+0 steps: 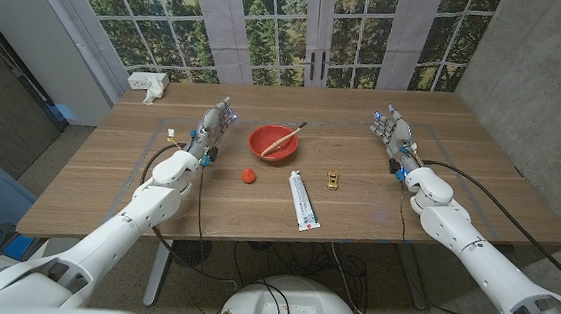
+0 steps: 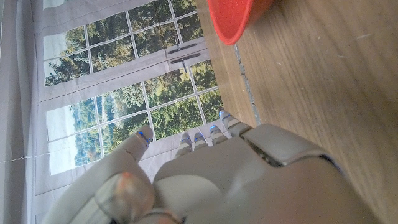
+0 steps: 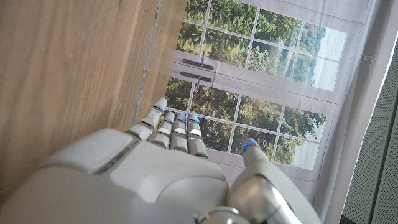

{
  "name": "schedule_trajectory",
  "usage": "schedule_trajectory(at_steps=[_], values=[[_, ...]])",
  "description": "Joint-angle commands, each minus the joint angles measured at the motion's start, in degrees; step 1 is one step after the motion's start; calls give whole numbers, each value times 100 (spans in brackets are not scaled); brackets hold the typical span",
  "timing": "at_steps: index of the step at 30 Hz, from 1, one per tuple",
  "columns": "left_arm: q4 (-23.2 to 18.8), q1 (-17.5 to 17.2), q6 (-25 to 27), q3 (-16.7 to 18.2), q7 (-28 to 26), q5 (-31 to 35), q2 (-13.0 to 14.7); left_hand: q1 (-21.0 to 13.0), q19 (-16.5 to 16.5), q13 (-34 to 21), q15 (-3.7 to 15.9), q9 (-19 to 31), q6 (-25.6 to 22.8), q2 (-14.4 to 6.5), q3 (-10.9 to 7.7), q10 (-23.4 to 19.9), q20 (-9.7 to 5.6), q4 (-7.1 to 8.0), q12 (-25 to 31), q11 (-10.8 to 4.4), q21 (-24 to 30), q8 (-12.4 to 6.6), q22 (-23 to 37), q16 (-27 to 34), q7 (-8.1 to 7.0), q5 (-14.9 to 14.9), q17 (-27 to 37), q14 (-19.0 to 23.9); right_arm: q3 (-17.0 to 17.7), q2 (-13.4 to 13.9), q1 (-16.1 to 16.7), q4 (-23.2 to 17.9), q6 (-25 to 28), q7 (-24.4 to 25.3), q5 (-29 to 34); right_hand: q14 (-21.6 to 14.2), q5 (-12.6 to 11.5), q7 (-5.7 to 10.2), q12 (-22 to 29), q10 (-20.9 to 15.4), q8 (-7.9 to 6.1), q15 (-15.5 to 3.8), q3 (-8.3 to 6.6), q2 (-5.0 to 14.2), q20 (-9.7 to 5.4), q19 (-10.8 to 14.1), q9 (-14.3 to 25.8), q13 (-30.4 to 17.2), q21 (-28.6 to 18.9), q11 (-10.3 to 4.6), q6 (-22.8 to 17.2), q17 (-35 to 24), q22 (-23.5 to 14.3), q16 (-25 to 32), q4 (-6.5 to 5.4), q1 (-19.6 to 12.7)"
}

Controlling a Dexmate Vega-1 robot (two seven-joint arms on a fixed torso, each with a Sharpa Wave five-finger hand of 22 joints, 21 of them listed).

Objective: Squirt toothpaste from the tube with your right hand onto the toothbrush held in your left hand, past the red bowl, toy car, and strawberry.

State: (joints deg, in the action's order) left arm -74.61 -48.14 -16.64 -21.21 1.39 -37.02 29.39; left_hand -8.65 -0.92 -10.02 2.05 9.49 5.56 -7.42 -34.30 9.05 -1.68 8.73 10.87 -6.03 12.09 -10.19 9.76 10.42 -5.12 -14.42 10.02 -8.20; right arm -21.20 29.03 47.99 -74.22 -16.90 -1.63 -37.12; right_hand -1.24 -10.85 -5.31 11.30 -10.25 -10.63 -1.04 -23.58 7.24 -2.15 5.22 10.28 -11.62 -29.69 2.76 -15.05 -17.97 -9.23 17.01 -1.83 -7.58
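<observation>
A red bowl point(image 1: 273, 141) sits mid-table with a wooden-handled toothbrush point(image 1: 287, 137) leaning in it. A white toothpaste tube point(image 1: 303, 200) lies nearer the front edge. A red strawberry point(image 1: 249, 176) lies left of the tube and a small yellow toy car point(image 1: 333, 179) lies right of it. My left hand point(image 1: 213, 125) stands left of the bowl, fingers straight, holding nothing. Far to the right stands my right hand point(image 1: 393, 131), fingers apart and empty. The bowl's rim point(image 2: 239, 22) shows in the left wrist view beyond my left hand point(image 2: 205, 180). My right hand point(image 3: 168, 168) points toward the back, above the table.
A crumpled white cloth point(image 1: 152, 85) lies at the table's far left corner. A small white object point(image 1: 168, 132) lies near the left edge. Blue tape marks a rectangle on the wooden table point(image 1: 109, 164). Windows stand behind the table.
</observation>
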Motion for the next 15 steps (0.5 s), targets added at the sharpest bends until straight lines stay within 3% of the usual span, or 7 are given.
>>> schedule_trajectory(at_steps=[1, 4, 7, 11, 13, 15], values=[[-44, -4, 16, -21, -76, 123, 56, -34, -15, -6, 457, 11, 23, -293, -45, 35, -534, -7, 27, 12, 36, -38, 22, 27, -5, -27, 20, -42, -15, -31, -6, 13, -35, 69, 51, 2, -31, -9, 36, -28, -27, -31, -18, 155, -66, 59, 17, -12, -5, 14, -40, -15, -28, 30, 7, -68], [-86, 3, 42, -52, -142, 231, 103, -18, 25, -6, 487, 11, 2, -225, -32, 5, -532, -34, 32, -13, 40, -39, 21, 26, -38, -24, 13, -19, -11, -23, 10, -11, -33, 82, 53, 0, -32, -10, 38, -30, -28, -29, -17, 154, -65, 64, 17, -11, 4, 12, -40, -14, -28, 29, 8, -68], [-140, 7, 47, -81, -237, 365, 146, -37, 193, -3, 477, 14, -162, -7, 21, -132, -478, -234, 55, -31, 59, -78, 16, 27, -107, 7, -24, 110, -10, -14, 23, -27, -37, 90, 62, -14, -32, -10, 40, -34, -30, -14, -16, 151, -60, 69, 17, -11, 13, 14, -42, -12, -28, 32, 12, -70], [-351, -28, 152, -124, -535, 664, 266, -239, 497, -4, 325, 28, -469, 189, 38, -394, -281, -756, 69, 16, 69, -117, 19, 58, -137, 130, -44, 523, -1, -6, 52, -58, -34, 110, 57, -17, -32, -15, 44, -41, -31, -10, -15, 148, -53, 77, 17, -11, 21, 19, -43, -9, -28, 30, 19, -75], [-559, -61, 334, -148, -722, 834, 380, -368, 637, -10, 99, 37, -665, 254, 41, -498, 37, -1084, 53, 40, 61, -129, 33, 78, -102, 237, -36, 875, 5, -2, 69, -74, -35, 125, 57, -28, -32, -16, 49, -52, -34, -5, -14, 142, -48, 85, 17, -10, 29, 22, -48, -6, -29, 32, 26, -81], [-787, -92, 544, -183, -984, 1080, 498, -421, 716, -17, -12, 43, -861, 288, 52, -748, 213, -1273, 116, 43, 57, -151, 46, 77, -77, 306, -29, 1073, 9, 2, 80, -78, -41, 123, 53, -41, -31, -13, 51, -56, -35, 3, -13, 138, -40, 95, 17, -10, 38, 28, -50, -3, -29, 34, 33, -85]])
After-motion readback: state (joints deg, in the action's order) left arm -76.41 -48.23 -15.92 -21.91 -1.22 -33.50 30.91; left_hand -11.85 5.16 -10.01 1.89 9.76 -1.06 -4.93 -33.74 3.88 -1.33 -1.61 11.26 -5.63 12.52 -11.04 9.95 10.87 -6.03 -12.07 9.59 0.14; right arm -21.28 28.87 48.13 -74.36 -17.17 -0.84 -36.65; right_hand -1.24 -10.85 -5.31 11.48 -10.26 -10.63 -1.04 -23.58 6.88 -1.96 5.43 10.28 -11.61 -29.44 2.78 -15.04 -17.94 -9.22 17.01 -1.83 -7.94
